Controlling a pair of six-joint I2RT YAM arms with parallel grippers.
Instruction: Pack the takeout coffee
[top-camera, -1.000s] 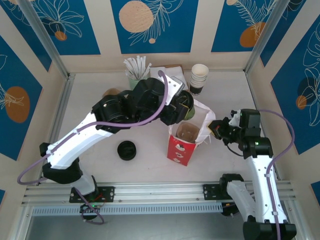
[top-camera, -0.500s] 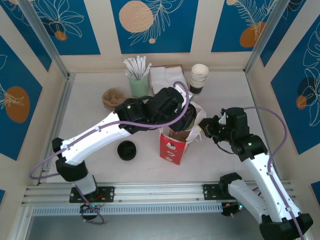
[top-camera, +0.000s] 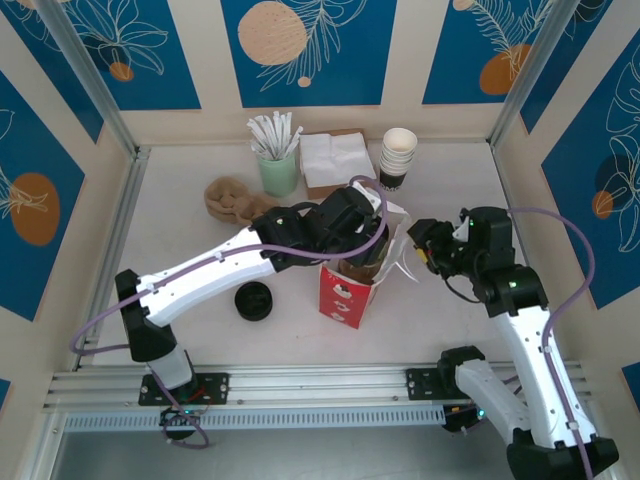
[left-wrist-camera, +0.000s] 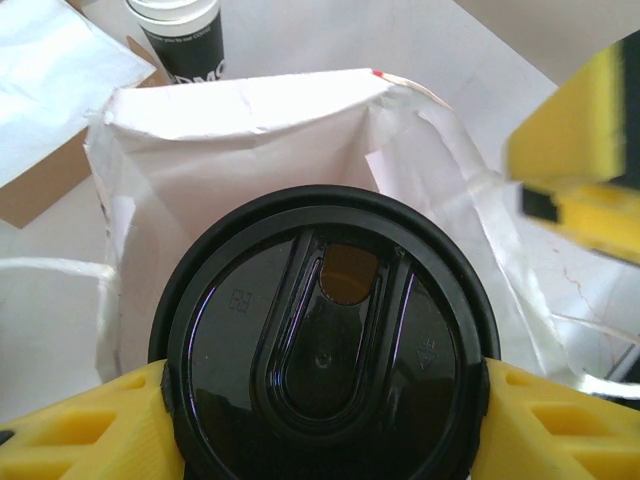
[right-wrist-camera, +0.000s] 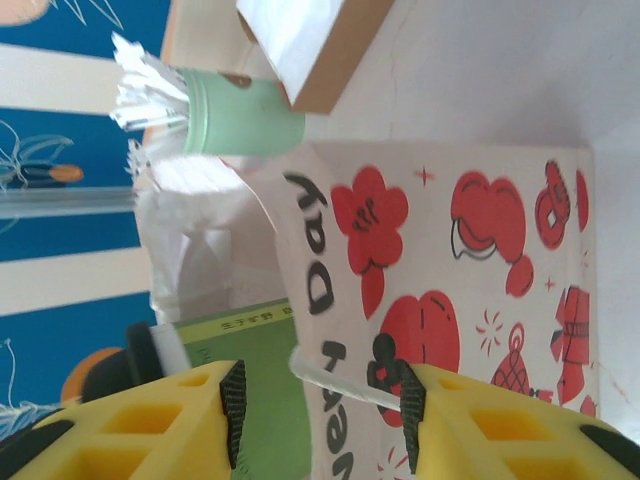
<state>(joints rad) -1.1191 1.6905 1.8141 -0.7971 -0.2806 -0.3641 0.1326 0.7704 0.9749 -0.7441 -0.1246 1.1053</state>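
Left pincer (left-wrist-camera: 325, 408) is clamped on the takeout coffee (left-wrist-camera: 325, 335) — yellow fingers (left-wrist-camera: 90, 425) pressed to both sides just under its black lid. It holds the cup upright at the open mouth of the red-and-white paper bag (top-camera: 343, 297), white inner walls around it. At the bag's 3 o'clock, right pincer (top-camera: 420, 247) has its fingers apart, a white strip of the bag lying between them. At 9 o'clock lies a loose black lid (top-camera: 253, 300). Farther back — a brown bundle (top-camera: 230, 197) at 11, a green holder of white sticks (top-camera: 277, 172), napkins (top-camera: 333, 158) at 12, stacked white cups (top-camera: 398, 152) at 1.
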